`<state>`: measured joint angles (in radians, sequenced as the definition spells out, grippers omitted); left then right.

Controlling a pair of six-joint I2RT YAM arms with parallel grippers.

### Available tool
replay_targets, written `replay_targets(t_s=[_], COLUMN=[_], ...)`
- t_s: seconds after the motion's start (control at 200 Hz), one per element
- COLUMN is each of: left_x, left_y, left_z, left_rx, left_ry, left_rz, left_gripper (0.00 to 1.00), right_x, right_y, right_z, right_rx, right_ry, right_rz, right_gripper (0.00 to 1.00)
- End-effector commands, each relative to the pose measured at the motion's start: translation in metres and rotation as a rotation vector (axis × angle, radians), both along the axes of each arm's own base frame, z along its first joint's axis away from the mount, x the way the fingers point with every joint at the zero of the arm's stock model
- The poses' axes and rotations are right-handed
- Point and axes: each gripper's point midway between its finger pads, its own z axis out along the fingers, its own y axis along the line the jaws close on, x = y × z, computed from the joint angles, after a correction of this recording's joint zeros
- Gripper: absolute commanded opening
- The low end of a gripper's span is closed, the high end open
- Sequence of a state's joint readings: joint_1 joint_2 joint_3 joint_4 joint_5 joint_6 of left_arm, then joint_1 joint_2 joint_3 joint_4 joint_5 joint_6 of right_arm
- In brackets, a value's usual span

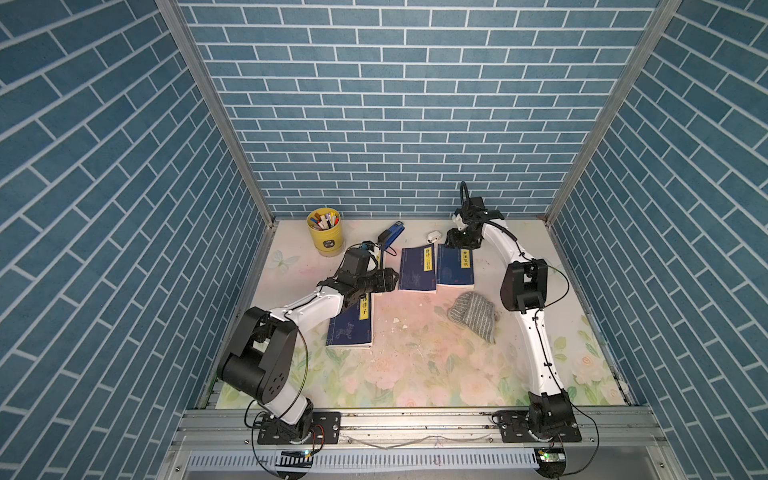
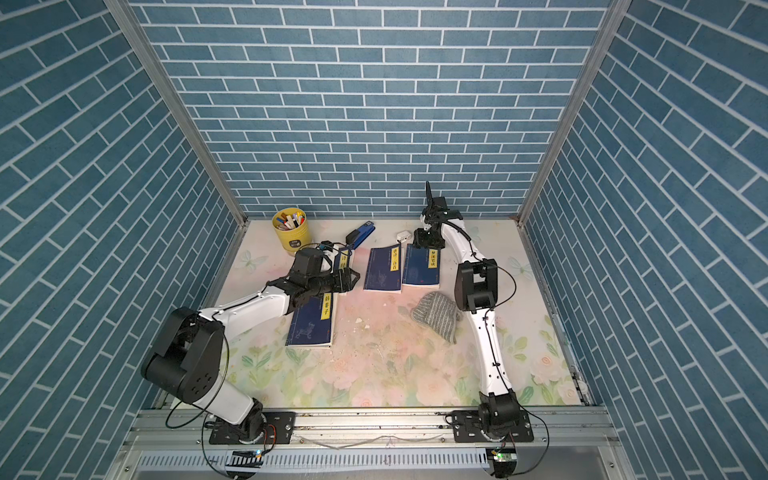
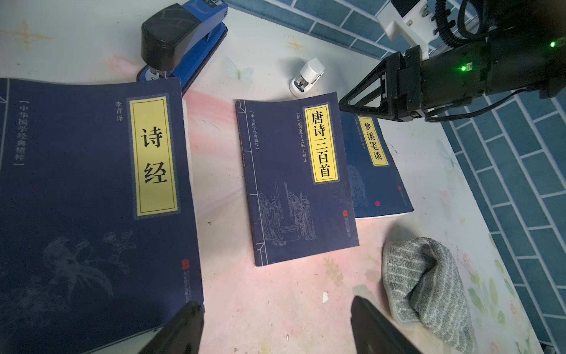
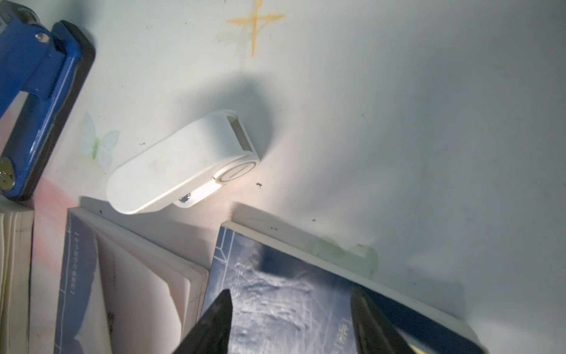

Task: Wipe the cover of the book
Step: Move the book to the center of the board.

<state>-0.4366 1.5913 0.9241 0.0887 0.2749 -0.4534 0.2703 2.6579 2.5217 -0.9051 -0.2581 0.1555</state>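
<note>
Books, four alike in dark blue with a yellow title strip, lie flat on the flowered surface [image 1: 415, 374], long axes running from the arm bases toward the back wall. Farthest left, the 韩非子 book [image 2: 311, 328] sits under the left forearm, nearer the bases than the left fingers [image 1: 390, 279]. The 诗经 book [image 3: 76, 199] lies directly beneath those fingers, mostly hidden from above. They stand wide apart with nothing between them, pointing rightward.

Just to their right lies the 唐诗三百首 book [image 1: 417, 270], and edge to edge with it the 梦溪笔谈 book [image 1: 456, 269]. The right fingers [image 1: 455, 243] hang over that last book's far end, partly spread and empty. I cannot tell whether they touch the cover. From the right wrist view its cover shows a pale, smeary sheen, which may be grime or only glare.

What matters next, I'd say, is the grey striped cloth [image 1: 473, 316]. It lies crumpled to the right of the left fingers and nearer the bases, just off the near end of the 梦溪笔谈 book. It sits beside the right arm's elbow, yet the right fingers are well beyond it. The left fingers already face that way, so the left arm looks the likelier to fetch it.
</note>
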Motion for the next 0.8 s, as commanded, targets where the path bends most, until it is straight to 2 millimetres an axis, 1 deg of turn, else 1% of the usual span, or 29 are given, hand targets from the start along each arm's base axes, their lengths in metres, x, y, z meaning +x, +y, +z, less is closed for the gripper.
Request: replay_targets(t_s=[0.0,0.21,0.39,0.48,0.625,0.71,0.795], left_x=[0.0,-0.003,-0.005,-0.005,-0.006,-0.006,-0.005], left_y=[-0.003,-0.002,-0.001,-0.001,0.0,-0.001,-0.001], left_z=[-0.001,-0.001,-0.003,-0.002,-0.003,-0.003,-0.005], left_rx=[-0.004,-0.003,-0.003,-0.004,-0.002,-0.001,-0.003], left_ry=[-0.01,-0.01,-0.007,-0.006,-0.006,-0.006,-0.005], left_rz=[-0.019,-0.016,-0.015,-0.014,-0.014,-0.016,-0.016], left_gripper=[0.8,0.8,0.8,0.8,0.8,0.8,0.8], right_x=[-0.016,0.001,0.016,0.018,0.012,0.001,-0.015], right_y=[-0.016,-0.019,-0.016,-0.011,-0.005,-0.002,0.002], right_z=[-0.034,-0.033,-0.031,-0.032,-0.039,-0.045,-0.049], right_rx=[-0.101,-0.077,-0.048,-0.019,0.006,0.012,0.006], right_ry=[0.088,0.046,-0.003,-0.004,0.033,0.074,0.11], right_rz=[0.0,-0.083,-0.122,-0.122,-0.101,-0.065,-0.012], right_gripper=[0.62,0.63,0.63,0.63,0.63,0.63,0.62])
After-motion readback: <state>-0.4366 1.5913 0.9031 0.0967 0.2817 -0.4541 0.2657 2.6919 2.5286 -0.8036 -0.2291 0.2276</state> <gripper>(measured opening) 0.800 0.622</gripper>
